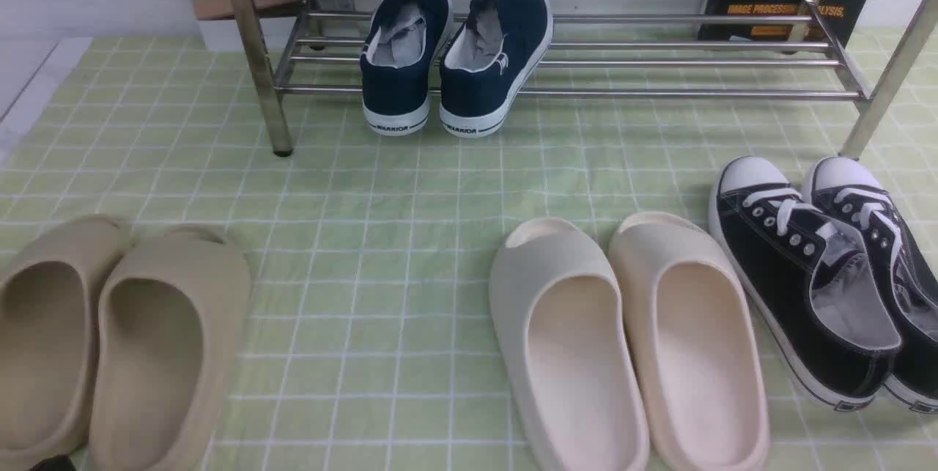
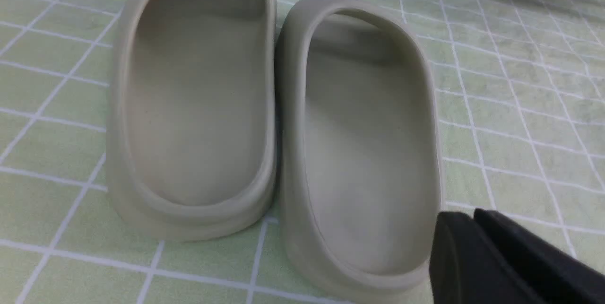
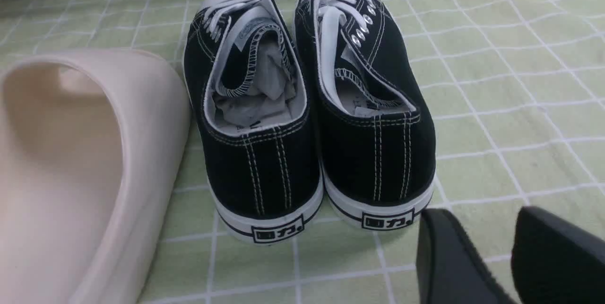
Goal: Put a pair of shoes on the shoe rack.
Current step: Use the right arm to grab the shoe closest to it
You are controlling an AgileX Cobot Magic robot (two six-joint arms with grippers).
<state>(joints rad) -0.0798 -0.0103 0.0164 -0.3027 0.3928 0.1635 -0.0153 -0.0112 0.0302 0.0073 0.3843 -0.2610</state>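
- Shows the pair of shoes, 2 black canvas sneakers with white toe caps, standing side by side and touching, along the right edge of the green checked cloth, toward its near right corner.
- Points the toes toward the shoe rack at the far edge and the heels toward the robot, with the long axis running near to far and leaning slightly left at the toes.
- Places the right gripper just behind the heels, low over the cloth and apart from both sneakers.
- Shows its 2 fingers parted with nothing between them: released and empty.
- Shows the left gripper clenched on nothing, beside the heel of the tan slides at the near left corner, well apart from the sneakers.
- Makes the right arm by far the nearer one, so probably the one to reach forward over the heels.
- Sets cream slides just beside the sneakers on their left, and navy slip-ons on the rack's left half.
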